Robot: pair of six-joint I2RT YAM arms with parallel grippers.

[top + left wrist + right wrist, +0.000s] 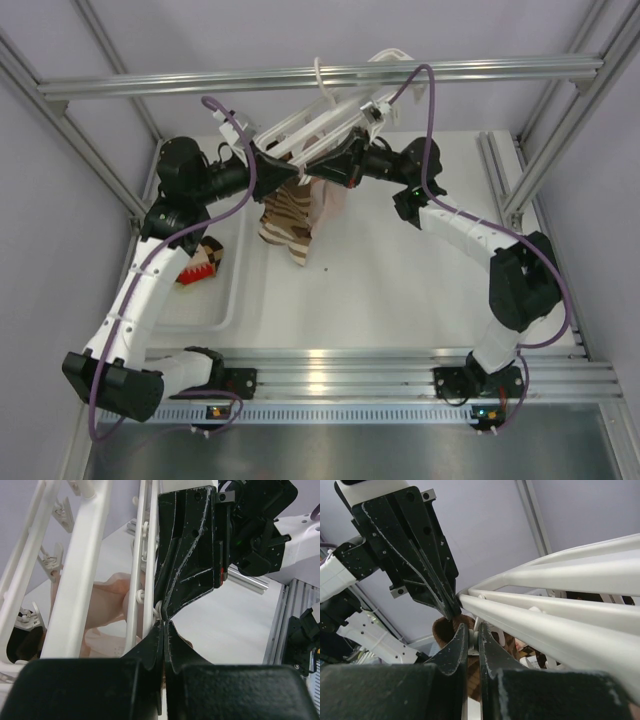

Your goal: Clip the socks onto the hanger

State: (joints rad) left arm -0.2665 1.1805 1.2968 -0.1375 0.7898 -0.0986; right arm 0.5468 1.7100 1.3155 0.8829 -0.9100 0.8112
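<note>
Your white hanger (312,113) is tilted in the air above the worktop (400,280), with a striped sock (285,225) dangling beneath it. Your right pincer (470,636) is clamped on the hanger. Your left pincer (164,630) is pressed together just beside it. A red, white, black and tan patterned item lies in the tray (228,300).

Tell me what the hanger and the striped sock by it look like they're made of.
The hanger looks like moulded white plastic, smooth with a slight sheen along its bars. The striped sock looks like soft fabric, probably knit, matte, since it drapes limply in folds; the fibre can't be told.
</note>
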